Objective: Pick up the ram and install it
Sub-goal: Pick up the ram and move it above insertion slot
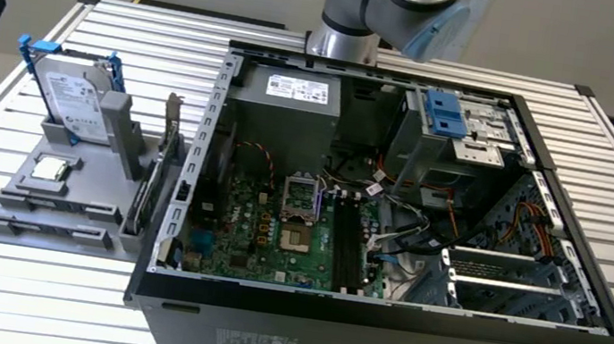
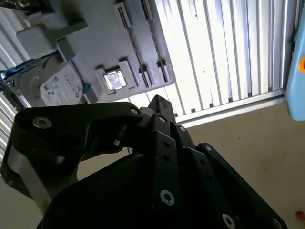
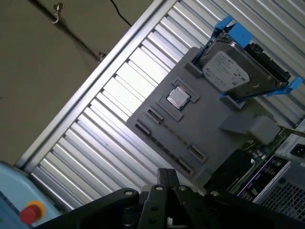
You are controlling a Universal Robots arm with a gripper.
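My gripper (image 3: 165, 177) (image 2: 159, 102) hangs high over the slatted table, near the grey parts holder (image 3: 190, 129) (image 1: 52, 190). Its black fingertips meet, and I see nothing between them. Thin circuit boards (image 1: 170, 173) (image 3: 267, 143) stand on edge along the holder's side, next to the open computer case (image 1: 384, 314). Two long slots on the holder's flat part (image 3: 169, 138) each hold a thin stick of ram on edge. The dark memory slots (image 1: 348, 241) run along the green motherboard, to the exterior view's right of the processor socket.
A silver hard drive in a blue frame (image 1: 74, 99) (image 3: 238, 67) stands upright on the holder, and a small square chip (image 1: 51, 170) (image 3: 177, 98) lies beside it. Cables, a power supply (image 1: 292, 102) and a drive cage (image 1: 458, 126) crowd the case. A pale blue box with a red button (image 3: 28, 210) lies near the table edge.
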